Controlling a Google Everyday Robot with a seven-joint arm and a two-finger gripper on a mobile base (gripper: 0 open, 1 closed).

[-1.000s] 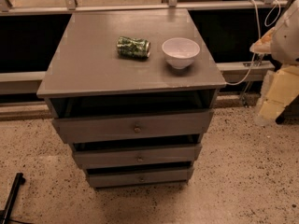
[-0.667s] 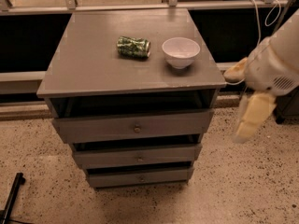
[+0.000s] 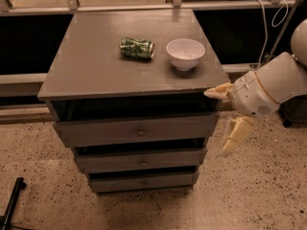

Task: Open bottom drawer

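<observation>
The grey cabinet [image 3: 96,66] has three drawers stacked under its top. The bottom drawer [image 3: 115,183] is the narrowest and lowest, with a small round knob [image 3: 145,182] at its centre, and its front sits flush and closed. My gripper [image 3: 217,123] is at the cabinet's right side, level with the top and middle drawers, well above and to the right of the bottom drawer. Its two cream fingers [image 3: 236,136] are spread wide apart and hold nothing. One points left at the top's right edge, the other hangs downward.
A crushed green can [image 3: 137,48] and a white bowl [image 3: 185,53] sit on the cabinet top. The top drawer [image 3: 96,131] and middle drawer [image 3: 105,161] are closed. A black leg [image 3: 12,202] lies on the speckled floor at the lower left. Cables [image 3: 266,28] hang at the back right.
My arm has swung left and down from the right edge of view, bringing the gripper close to the cabinet's right side. The drawers have not moved.
</observation>
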